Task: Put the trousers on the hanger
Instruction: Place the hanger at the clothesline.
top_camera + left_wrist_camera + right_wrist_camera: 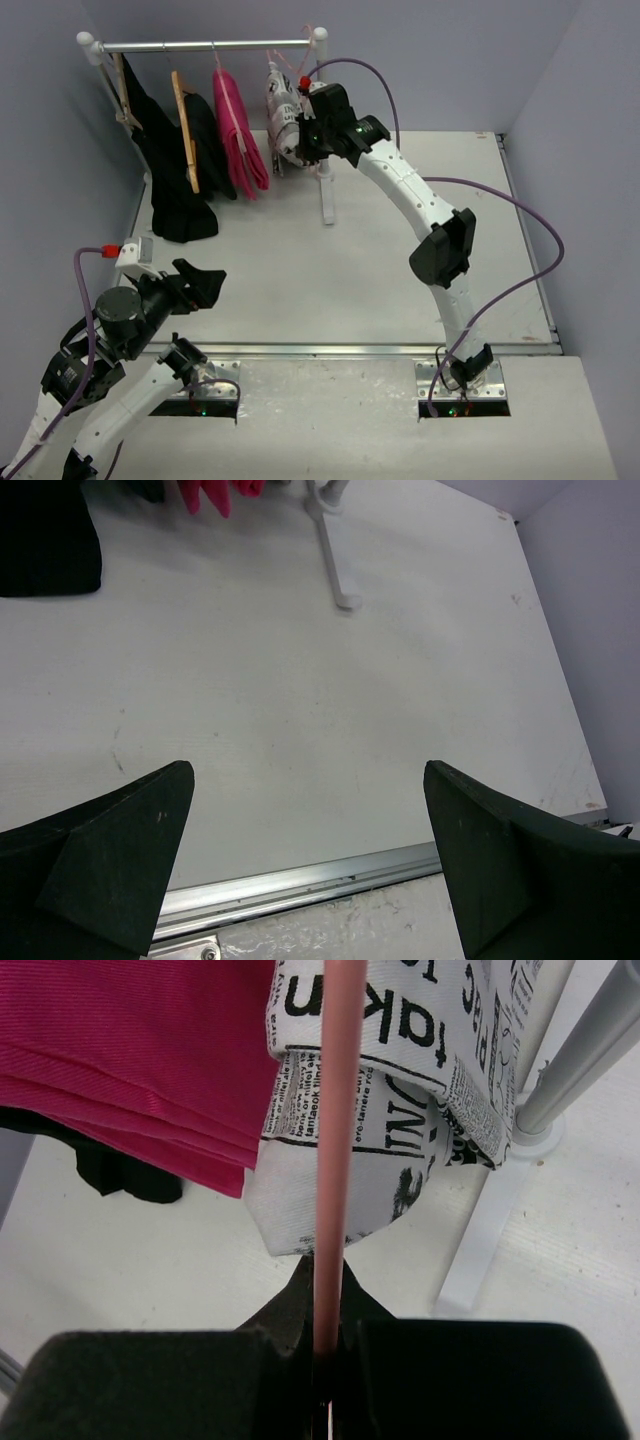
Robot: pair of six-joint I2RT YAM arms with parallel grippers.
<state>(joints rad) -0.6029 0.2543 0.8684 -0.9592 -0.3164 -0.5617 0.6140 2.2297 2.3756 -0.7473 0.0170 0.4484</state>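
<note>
White table [380, 260], rack [200, 45] behind.
Right gripper [325, 1315] clenched on hanger [335, 1110], trousers [400, 1080] just past fingertips [285, 1312]; left gripper [308, 775] released over table.

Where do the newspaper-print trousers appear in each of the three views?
Top external: the trousers hang top centre, at the right end of the rail.
Left wrist: not in view.
Right wrist: the trousers fill the upper centre, behind the hanger.
Shared landmark: the rack's white foot.
</note>
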